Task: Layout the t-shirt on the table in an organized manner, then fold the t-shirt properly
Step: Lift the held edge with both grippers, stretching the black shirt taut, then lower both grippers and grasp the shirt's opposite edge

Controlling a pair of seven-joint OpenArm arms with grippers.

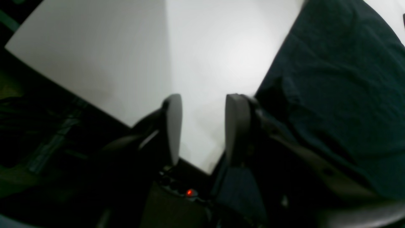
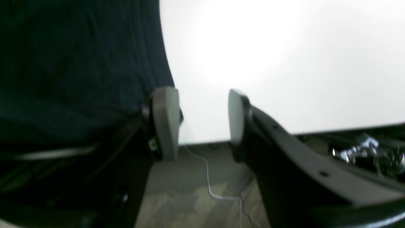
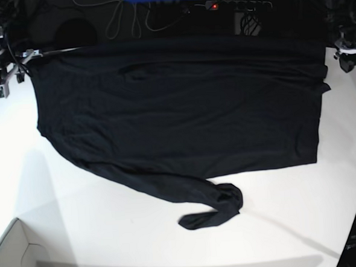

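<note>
A: Checking wrist views first. Left fingers (image 1: 202,126) stand apart with only white worktop (image 1: 126,57) between them, nothing pinched; the t-shirt (image 1: 341,82) lies just beside the inner finger. Right fingers (image 2: 202,123) likewise spread and empty, shirt hem just beside the inner pad.

B: So both are free of the cloth. Where's the shirt overall?

A: Base view: t-shirt (image 3: 182,109) is spread across the far half of the worktop (image 3: 112,246), body mostly flat, far edge at or over the table's far rim (can't tell which). One sleeve trails toward the near side and ends in a twisted bunch. White box corner (image 3: 16,258) sits at the near edge, well apart.

B: Layout isn't done then.

A: My read too. Sleeve needs untwisting and laying flat before any fold. I'd pinch only the top layer at the cuff, pull slowly outward and keep it low so the thin fabric doesn't drag the body out of square.

B: Risk?

A: Grabbing two layers, or wrinkling the flat part.
</note>
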